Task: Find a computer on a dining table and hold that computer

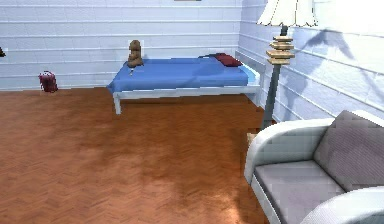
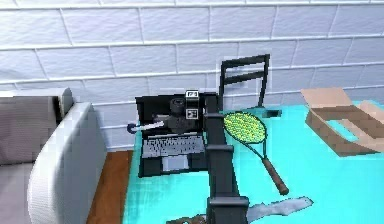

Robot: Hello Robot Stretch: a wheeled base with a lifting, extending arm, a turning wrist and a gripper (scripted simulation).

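pretty bright and even, soft grey shadow on the white plank wall [image 1: 340, 75] behind the cream-shaded floor lamp [image 1: 286, 12]

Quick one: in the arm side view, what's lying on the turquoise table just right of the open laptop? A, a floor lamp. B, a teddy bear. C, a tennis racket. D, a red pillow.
C: a tennis racket with a green-strung head and a dark handle lies flat on the turquoise table, just right of the open laptop.
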